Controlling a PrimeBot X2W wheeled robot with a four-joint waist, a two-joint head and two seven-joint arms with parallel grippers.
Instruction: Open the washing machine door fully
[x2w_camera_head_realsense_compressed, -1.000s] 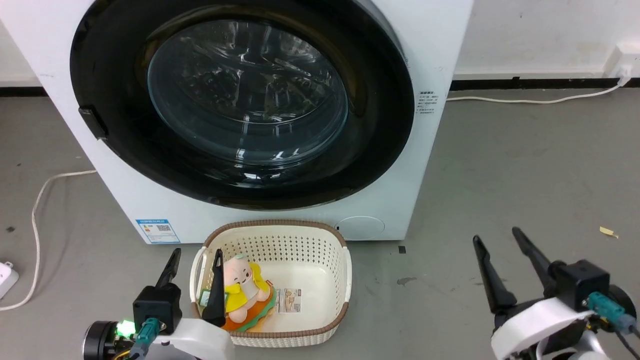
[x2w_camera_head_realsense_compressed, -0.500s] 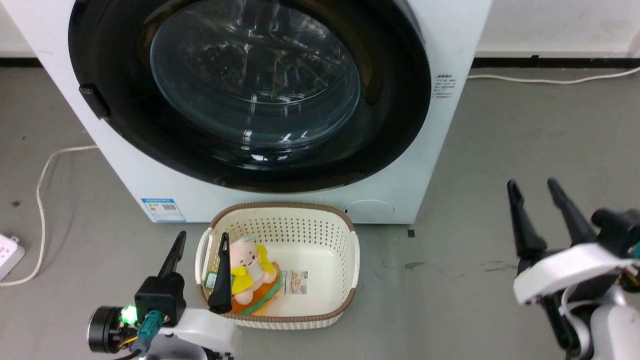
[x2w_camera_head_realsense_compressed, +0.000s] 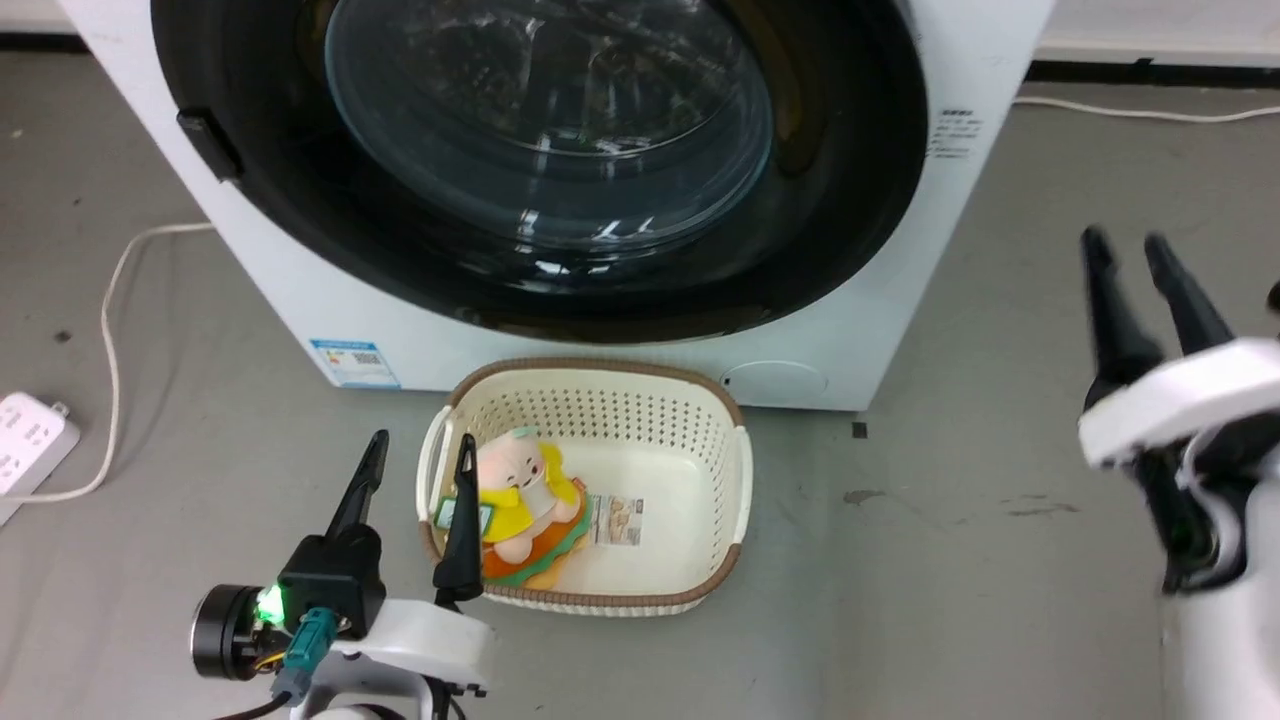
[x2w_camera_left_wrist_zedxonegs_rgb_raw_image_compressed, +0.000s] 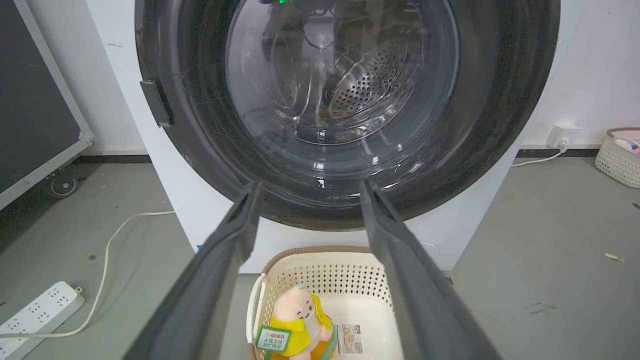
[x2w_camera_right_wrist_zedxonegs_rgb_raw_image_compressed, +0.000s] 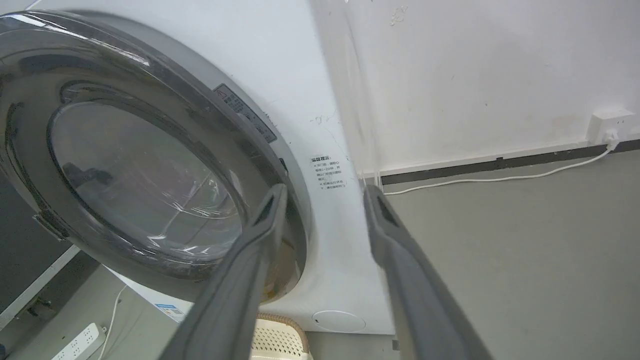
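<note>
The right gripper (x2w_camera_head_realsense_compressed: 1125, 240), its two fingers apart and empty, points toward the right corner of the washing machine (x2w_camera_head_realsense_compressed: 300, 300). The washing machine door (x2w_camera_head_realsense_compressed: 850, 200) lies to its left and slightly ahead, upright, its right edge nearest. I judge this arm is closer to that edge than the left gripper (x2w_camera_head_realsense_compressed: 422, 437), spread wide at the basket (x2w_camera_head_realsense_compressed: 600, 365).

Top of washing machine door (x2w_camera_head_realsense_compressed: 860, 200) cut by frame edge, right gripper (x2w_camera_head_realsense_compressed: 1125, 240) blurred, blue label (x2w_camera_head_realsense_compressed: 355, 362) text too small to read.
</note>
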